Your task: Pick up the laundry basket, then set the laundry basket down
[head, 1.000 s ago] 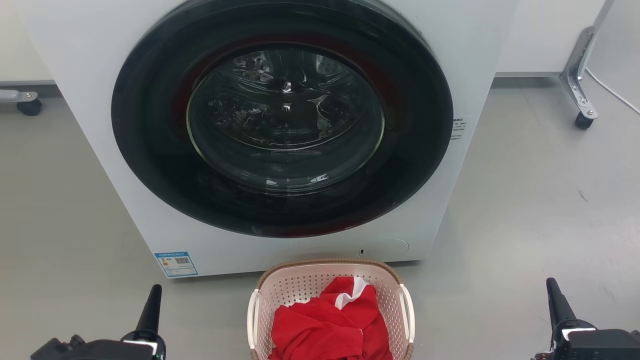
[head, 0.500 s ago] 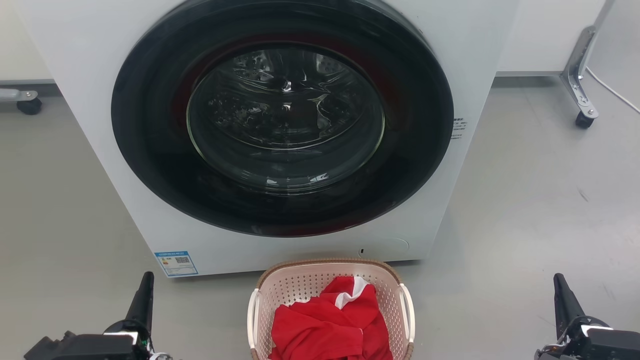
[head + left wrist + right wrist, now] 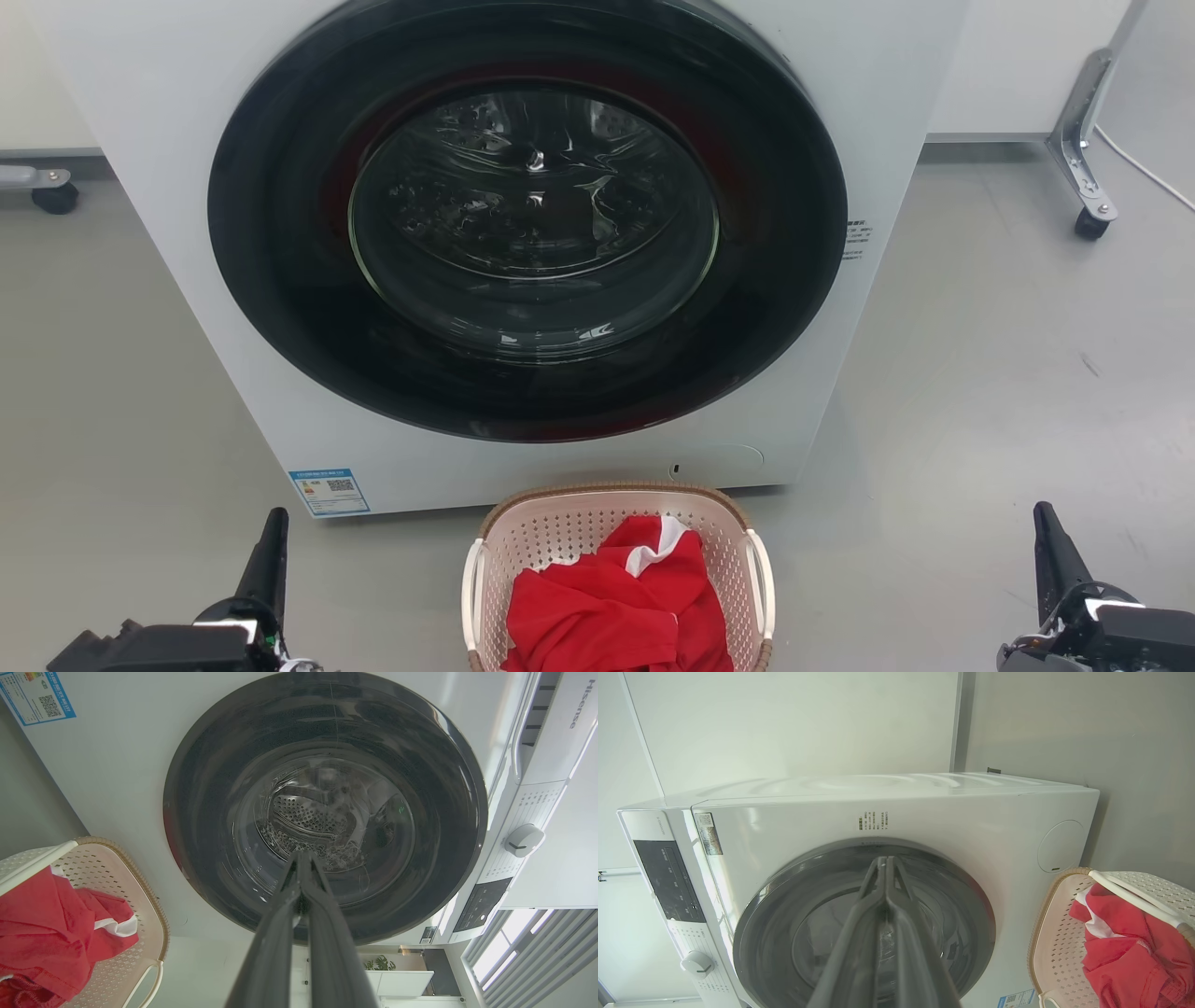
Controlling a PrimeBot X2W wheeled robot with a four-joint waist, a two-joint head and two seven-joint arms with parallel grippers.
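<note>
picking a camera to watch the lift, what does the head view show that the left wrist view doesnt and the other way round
Head view, not left wrist view: the right gripper, a wheeled metal leg at far right and a caster at far left.
Left wrist view, not head view: the dial and control panel on the washer, and a potted plant.
Both: the round door, the laundry basket holding a red cloth, the blue label and the left gripper, fingers together.

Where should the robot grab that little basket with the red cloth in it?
By the white loop handles on either side of the laundry basket: left gripper from the left, right gripper from the right. The loops stand out from its walls.
</note>
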